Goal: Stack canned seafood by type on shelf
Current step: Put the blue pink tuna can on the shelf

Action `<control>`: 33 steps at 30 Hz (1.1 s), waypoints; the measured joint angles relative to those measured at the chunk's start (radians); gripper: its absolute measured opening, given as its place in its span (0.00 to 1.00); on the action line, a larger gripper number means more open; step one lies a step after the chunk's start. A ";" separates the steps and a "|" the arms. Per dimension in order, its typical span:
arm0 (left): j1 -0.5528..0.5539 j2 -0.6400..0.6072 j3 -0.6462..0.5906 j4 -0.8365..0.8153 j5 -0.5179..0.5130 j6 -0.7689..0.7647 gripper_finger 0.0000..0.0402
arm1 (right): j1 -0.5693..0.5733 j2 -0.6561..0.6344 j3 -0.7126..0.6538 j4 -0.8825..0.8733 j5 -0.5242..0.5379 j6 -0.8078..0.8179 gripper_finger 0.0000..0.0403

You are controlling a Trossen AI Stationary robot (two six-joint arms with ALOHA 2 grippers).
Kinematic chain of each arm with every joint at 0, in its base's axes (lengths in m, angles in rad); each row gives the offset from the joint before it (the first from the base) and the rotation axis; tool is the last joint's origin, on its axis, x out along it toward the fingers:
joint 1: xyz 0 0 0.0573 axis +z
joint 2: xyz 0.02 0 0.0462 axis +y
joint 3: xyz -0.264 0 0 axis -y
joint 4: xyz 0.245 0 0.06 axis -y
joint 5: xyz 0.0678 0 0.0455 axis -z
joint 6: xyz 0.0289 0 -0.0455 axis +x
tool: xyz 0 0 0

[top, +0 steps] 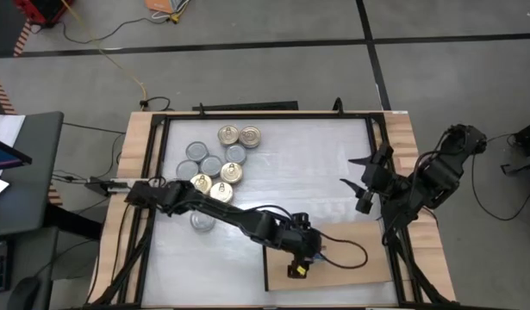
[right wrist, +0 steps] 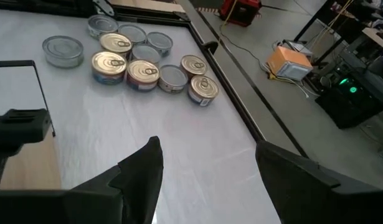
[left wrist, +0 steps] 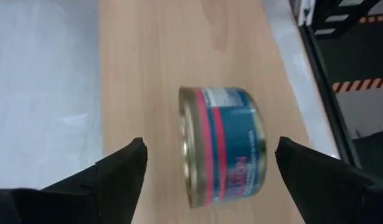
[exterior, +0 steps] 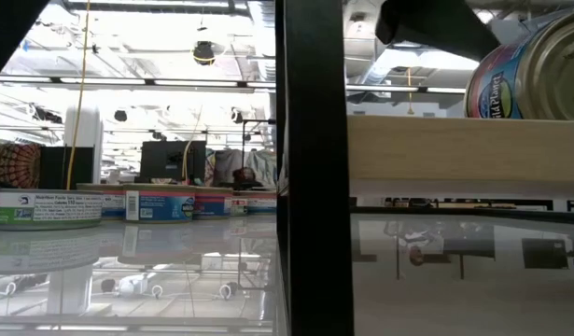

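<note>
Blue-and-pink can lies on the wooden shelf between the left end effector's open fingers, untouched; right end effector open, empty, right of the cluster of cans

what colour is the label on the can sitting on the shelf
Blue with pink bands on the can, resting on the light wooden shelf; the left wrist view shows it best.

One blue-and-pink labelled round tin sits on flat light-wood board, w/ left gripper over it. Cluster of small round metal tins on white tabletop, well apart, far-left.
</note>
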 joint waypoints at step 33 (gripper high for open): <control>-0.032 0.050 -0.029 0.110 -0.071 0.019 0.85 | 0.000 0.000 0.000 0.028 0.003 -0.016 0.71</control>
